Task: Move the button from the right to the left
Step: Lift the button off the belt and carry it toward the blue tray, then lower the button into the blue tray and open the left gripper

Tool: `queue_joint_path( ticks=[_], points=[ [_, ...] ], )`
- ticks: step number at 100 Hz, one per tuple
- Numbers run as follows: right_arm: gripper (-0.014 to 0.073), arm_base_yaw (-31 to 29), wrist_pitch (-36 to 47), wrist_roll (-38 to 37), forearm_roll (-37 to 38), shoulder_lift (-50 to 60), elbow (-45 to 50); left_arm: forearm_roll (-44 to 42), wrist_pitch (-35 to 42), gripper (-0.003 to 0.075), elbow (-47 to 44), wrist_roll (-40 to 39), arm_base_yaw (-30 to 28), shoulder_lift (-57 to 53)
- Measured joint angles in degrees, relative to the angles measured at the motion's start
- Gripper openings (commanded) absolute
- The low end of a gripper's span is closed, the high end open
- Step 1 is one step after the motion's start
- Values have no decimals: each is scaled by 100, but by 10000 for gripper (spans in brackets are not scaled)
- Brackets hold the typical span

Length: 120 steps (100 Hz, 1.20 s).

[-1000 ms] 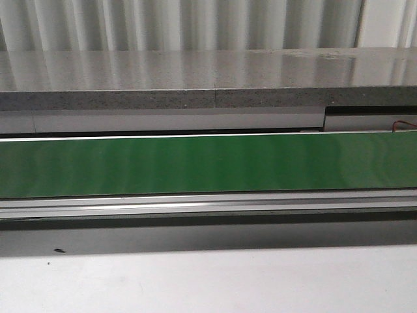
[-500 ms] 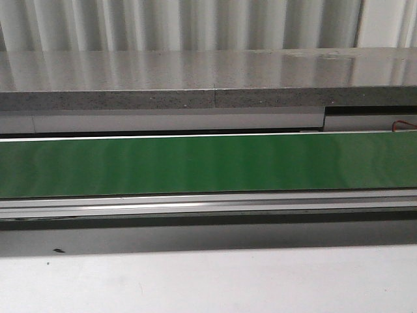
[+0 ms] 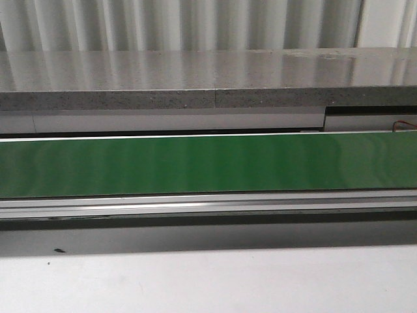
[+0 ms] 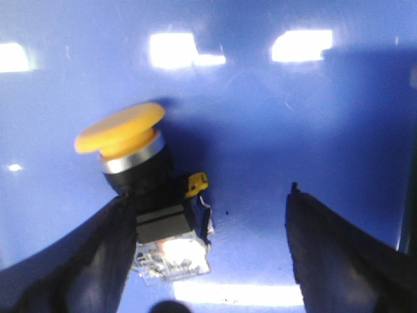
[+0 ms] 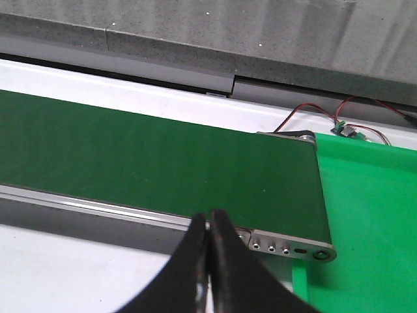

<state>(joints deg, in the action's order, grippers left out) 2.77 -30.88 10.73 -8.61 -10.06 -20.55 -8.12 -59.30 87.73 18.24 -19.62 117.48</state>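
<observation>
The button shows only in the left wrist view. It has a yellow mushroom head, a dark collar and a block body, and it lies tilted on a glossy blue surface. My left gripper is open with its fingers wide apart. The button's body sits right beside one finger, and the other finger is well clear of it. My right gripper is shut and empty, over the near rail of the green belt close to the belt's end. The front view shows neither the grippers nor the button.
The green belt runs across the front view with a metal rail along its near edge. A grey stone ledge stands behind it and a white tabletop lies in front. A green sheet and loose wires lie past the belt's end.
</observation>
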Motion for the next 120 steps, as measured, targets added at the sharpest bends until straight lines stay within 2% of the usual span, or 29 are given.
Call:
queue_joint_path(
  ticks=[9,16,23,27,35,55,80,96,120],
  points=[
    [-68,0,0,0,0,0,0,0,100,390,0,-49,0,-52],
    [-68,0,0,0,0,0,0,0,223,321,0,-240,0,-206],
    [-68,0,0,0,0,0,0,61,374,212,0,-487,0,-420],
    [-68,0,0,0,0,0,0,131,447,119,0,-606,0,-570],
    [-68,0,0,0,0,0,0,207,557,-16,0,-826,99,-816],
    [-68,0,0,0,0,0,0,302,698,-21,0,-1569,725,-1406],
    [-68,0,0,0,0,0,0,362,796,-20,-43,-1948,1735,-1912],
    [-68,0,0,0,0,0,0,397,1078,-21,-423,-2050,2276,-2216],
    [-68,0,0,0,0,0,0,400,1523,-21,-1335,-2145,2590,-3017]
  ],
)
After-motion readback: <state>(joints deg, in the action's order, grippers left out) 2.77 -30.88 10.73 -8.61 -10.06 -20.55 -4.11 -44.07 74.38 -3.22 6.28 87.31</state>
